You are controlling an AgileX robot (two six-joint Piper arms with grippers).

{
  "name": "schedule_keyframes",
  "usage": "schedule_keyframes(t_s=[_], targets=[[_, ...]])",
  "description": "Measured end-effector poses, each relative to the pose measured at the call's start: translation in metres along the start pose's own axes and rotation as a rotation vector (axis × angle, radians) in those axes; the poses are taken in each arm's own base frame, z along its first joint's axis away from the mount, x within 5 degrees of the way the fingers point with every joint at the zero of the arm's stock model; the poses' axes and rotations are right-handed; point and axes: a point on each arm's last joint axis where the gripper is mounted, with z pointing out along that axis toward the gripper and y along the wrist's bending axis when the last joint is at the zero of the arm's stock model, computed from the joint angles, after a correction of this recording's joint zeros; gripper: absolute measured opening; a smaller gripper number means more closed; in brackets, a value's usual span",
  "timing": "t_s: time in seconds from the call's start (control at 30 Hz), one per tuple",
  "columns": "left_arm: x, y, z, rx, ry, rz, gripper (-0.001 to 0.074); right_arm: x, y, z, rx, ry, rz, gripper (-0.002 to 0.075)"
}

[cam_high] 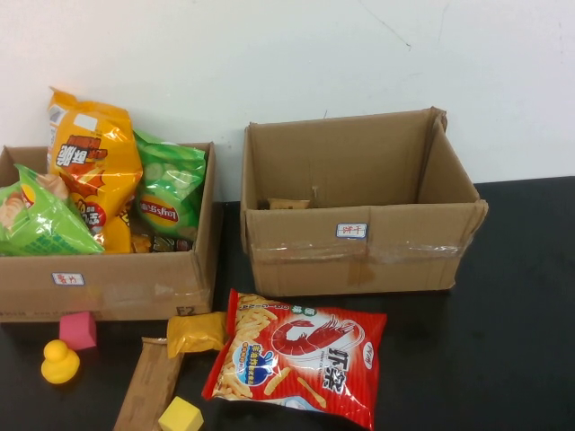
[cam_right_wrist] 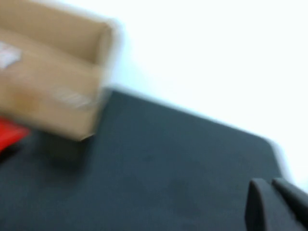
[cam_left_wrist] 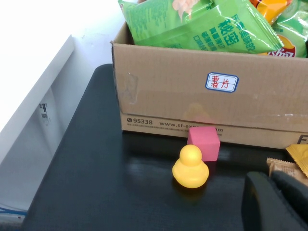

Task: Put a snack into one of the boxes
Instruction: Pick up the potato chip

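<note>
A red shrimp-cracker bag (cam_high: 296,357) lies flat on the black table in front of the two cardboard boxes. A small yellow packet (cam_high: 195,332) and a brown snack bar (cam_high: 151,382) lie to its left. The left box (cam_high: 108,287) is full of chip bags. The right box (cam_high: 359,251) holds one small brown snack (cam_high: 287,204). Neither gripper shows in the high view. My left gripper (cam_left_wrist: 272,180) is shut and empty, well above the table. My right gripper (cam_right_wrist: 269,186) is shut and empty, over bare table to the right of the right box (cam_right_wrist: 53,91).
A pink cube (cam_high: 78,329), a yellow toy duck (cam_high: 60,362) and a yellow cube (cam_high: 181,416) sit at the front left. The duck (cam_left_wrist: 190,167) and pink cube (cam_left_wrist: 203,143) stand just before the left box (cam_left_wrist: 192,101). The table's right end is bare.
</note>
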Motion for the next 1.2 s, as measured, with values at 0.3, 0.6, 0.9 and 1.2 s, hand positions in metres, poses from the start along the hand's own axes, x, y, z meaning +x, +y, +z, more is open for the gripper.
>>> schedule_keyframes(t_s=[0.3, 0.6, 0.9, 1.2], targets=[[0.000, 0.000, 0.000, 0.000, 0.000, 0.000, -0.0001, -0.022, 0.013, 0.076, -0.311, 0.255, -0.005, -0.0001], [0.000, 0.000, 0.000, 0.000, 0.002, 0.000, -0.0001, -0.037, 0.064, 0.148, -0.630, 0.520, -0.180, 0.0139], [0.000, 0.000, 0.000, 0.000, 0.002, 0.000, -0.0001, -0.056, 0.151, 0.200, -0.779, 0.515, -0.545, 0.0655], [0.000, 0.000, 0.000, 0.000, 0.002, 0.000, -0.0003, -0.064, 0.227, 0.241, -0.754, 0.510, -0.782, 0.0690]])
